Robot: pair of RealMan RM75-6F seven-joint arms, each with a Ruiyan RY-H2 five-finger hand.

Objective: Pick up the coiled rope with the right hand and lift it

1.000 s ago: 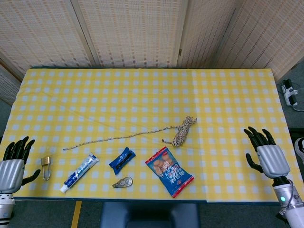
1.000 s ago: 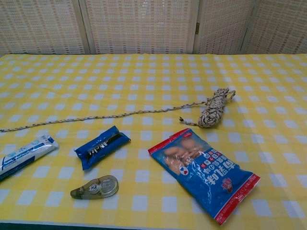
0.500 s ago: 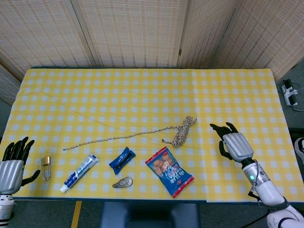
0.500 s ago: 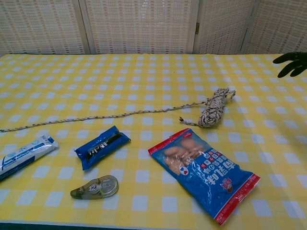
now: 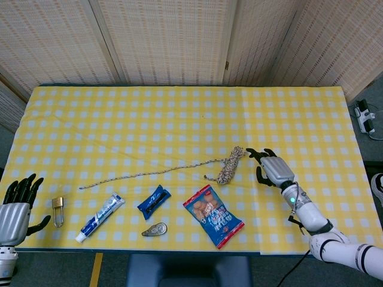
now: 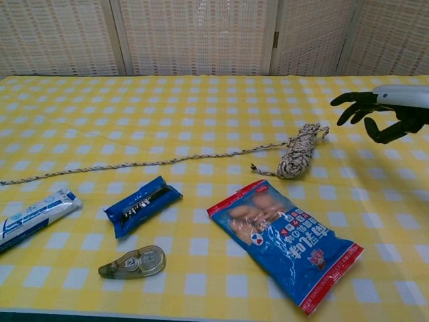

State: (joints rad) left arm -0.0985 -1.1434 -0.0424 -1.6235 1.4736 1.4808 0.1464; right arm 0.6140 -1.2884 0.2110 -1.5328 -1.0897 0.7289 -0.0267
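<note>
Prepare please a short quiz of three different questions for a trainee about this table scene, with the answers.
1. True or false: the right hand already grips the coiled rope.
2. Which item lies nearest the padlock? A) snack bag B) toothpaste tube C) correction tape
3. Fill in: the rope's loose tail runs from the coil toward the robot's ____ side.

Key:
1. False; the hand is beside the coil, fingers apart, holding nothing.
2. B, the toothpaste tube.
3. Left.
</note>
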